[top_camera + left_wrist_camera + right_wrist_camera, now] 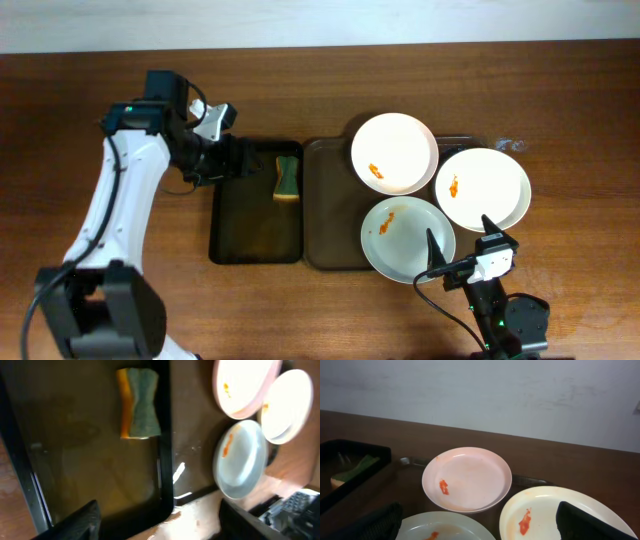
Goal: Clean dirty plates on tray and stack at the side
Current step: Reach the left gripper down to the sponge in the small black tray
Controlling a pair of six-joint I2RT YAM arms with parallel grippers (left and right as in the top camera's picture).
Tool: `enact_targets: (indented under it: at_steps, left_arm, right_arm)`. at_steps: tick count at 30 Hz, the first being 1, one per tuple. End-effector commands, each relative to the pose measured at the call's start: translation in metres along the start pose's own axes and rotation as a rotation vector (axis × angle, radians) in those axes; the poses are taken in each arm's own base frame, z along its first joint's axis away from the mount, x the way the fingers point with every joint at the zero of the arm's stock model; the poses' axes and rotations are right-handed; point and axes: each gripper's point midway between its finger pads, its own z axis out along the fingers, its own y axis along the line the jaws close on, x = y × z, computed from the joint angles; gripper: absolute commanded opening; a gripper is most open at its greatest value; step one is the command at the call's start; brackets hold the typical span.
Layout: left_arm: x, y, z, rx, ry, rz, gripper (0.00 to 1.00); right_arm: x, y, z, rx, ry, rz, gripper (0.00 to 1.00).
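On the brown tray (pixel 325 200) lie the far plate (pixel 394 152), the near plate (pixel 405 238) and the right plate (pixel 483 187), which overhangs the right rim. Your right gripper (pixel 460 240) hangs spread wide at the near plate. Your left gripper (pixel 232 160), also spread, hovers at the black tray's (pixel 255 235) far-left corner, near the sponge (pixel 287 178).

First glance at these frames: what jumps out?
Three pale plates, far, right and near, each with an orange smear, crowd the brown tray at right and spill past its rim. A yellow-green sponge lies at the far end of the black tray just left of it. The right gripper hovers open over the near plate's edge.
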Motion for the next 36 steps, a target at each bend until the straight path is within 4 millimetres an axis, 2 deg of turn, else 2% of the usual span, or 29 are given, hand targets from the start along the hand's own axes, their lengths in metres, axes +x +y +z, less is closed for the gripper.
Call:
enact_targets:
  at_steps: [1, 3, 5, 6, 10, 11, 13, 15, 16, 18, 20, 22, 25, 28, 32, 33, 34, 35, 36]
  left_arm:
    - [-0.013, 0.021, 0.005, -0.1, -0.024, 0.019, 0.65]
    - [-0.017, 0.025, 0.006, -0.125, -0.035, 0.026, 0.63]
    - [-0.025, 0.026, 0.01, -0.156, -0.06, 0.047, 0.98]
    - [-0.027, 0.023, 0.012, -0.162, -0.067, 0.052, 0.98]
    - [-0.027, 0.006, 0.029, -0.183, -0.064, 0.127, 0.8]
    - [-0.027, 0.008, 0.034, -0.225, -0.069, 0.138, 0.79]
    - [-0.029, 0.012, 0.043, -0.337, -0.085, 0.101, 0.71]
    - [-0.029, 0.002, 0.056, -0.336, -0.081, 0.131, 0.64]
    - [-0.028, -0.002, 0.066, -0.332, -0.07, 0.144, 0.57]
    - [-0.022, 0.0, 0.083, -0.339, -0.034, 0.114, 0.57]
    - [-0.015, 0.007, 0.107, -0.349, 0.027, 0.109, 0.62]
    - [-0.007, 0.014, 0.126, -0.358, 0.081, 0.102, 0.61]
    - [0.001, 0.023, 0.141, -0.37, 0.131, 0.092, 0.61]
    - [0.003, 0.025, 0.146, -0.373, 0.141, 0.09, 0.6]
    - [0.009, 0.029, 0.162, -0.379, 0.176, 0.096, 0.61]
    - [0.011, 0.03, 0.166, -0.382, 0.185, 0.095, 0.57]
    - [0.011, 0.031, 0.165, -0.386, 0.184, 0.094, 0.4]
    - [0.01, 0.034, 0.164, -0.398, 0.181, 0.094, 0.14]
    - [0.009, 0.036, 0.163, -0.408, 0.179, 0.094, 0.0]
  right_arm:
    - [0.003, 0.0, 0.0, 0.003, 0.008, 0.008, 0.98]
    - [0.003, 0.0, 0.0, 0.003, 0.008, 0.008, 0.98]
    - [0.003, 0.0, 0.0, 0.003, 0.008, 0.008, 0.99]
    - [0.003, 0.0, 0.0, 0.003, 0.008, 0.008, 0.98]
    - [0.003, 0.0, 0.0, 0.003, 0.008, 0.008, 0.98]
    - [0.003, 0.0, 0.0, 0.003, 0.008, 0.008, 0.98]
    - [0.003, 0.0, 0.0, 0.003, 0.008, 0.008, 0.98]
    - [0.003, 0.0, 0.0, 0.003, 0.008, 0.008, 0.98]
    - [0.003, 0.0, 0.0, 0.003, 0.008, 0.008, 0.98]
    - [0.003, 0.0, 0.0, 0.003, 0.008, 0.008, 0.98]
    - [0.003, 0.0, 0.0, 0.003, 0.008, 0.008, 0.99]
    - [0.003, 0.0, 0.0, 0.003, 0.008, 0.008, 0.98]
    - [0.003, 0.0, 0.0, 0.003, 0.008, 0.008, 0.98]
    - [0.003, 0.0, 0.0, 0.003, 0.008, 0.008, 0.98]
    - [0.003, 0.0, 0.0, 0.003, 0.008, 0.008, 0.98]
    - [0.003, 0.0, 0.0, 0.003, 0.008, 0.008, 0.98]
    - [0.003, 0.0, 0.0, 0.003, 0.008, 0.008, 0.98]
    - [0.003, 0.0, 0.0, 0.003, 0.008, 0.008, 0.98]
    - [0.003, 0.0, 0.0, 0.003, 0.008, 0.008, 0.98]
